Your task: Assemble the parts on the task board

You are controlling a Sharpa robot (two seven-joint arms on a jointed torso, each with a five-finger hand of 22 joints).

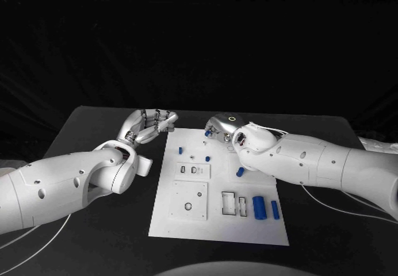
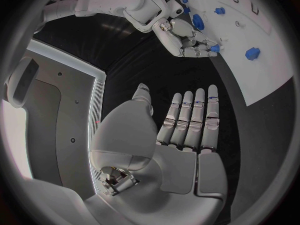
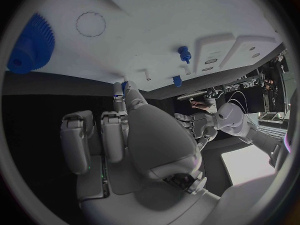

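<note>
My right hand (image 1: 222, 127): silver and jointed, at the far edge of the task board (image 1: 217, 230); in my right wrist view its fingertips (image 3: 128, 91) pinch a small blue part (image 3: 125, 86).
My left hand (image 1: 149, 126): silver, holding nothing, just off the board's far left corner over the black table (image 1: 99, 241); in my left wrist view the fingers (image 2: 190, 117) lie straight and side by side, thumb apart.
Task board: flat white rectangular plate in the middle of the table, with raised white frames and outlined slots.
Blue pegs (image 1: 180, 150): small ones stand on the board's far half, near my right hand; I cannot count them surely.
Blue cylinders (image 1: 259, 207): two, smooth, lying side by side near the board's near right corner.
Blue gear (image 3: 30, 45): one, toothed, on the board in my right wrist view.
</note>
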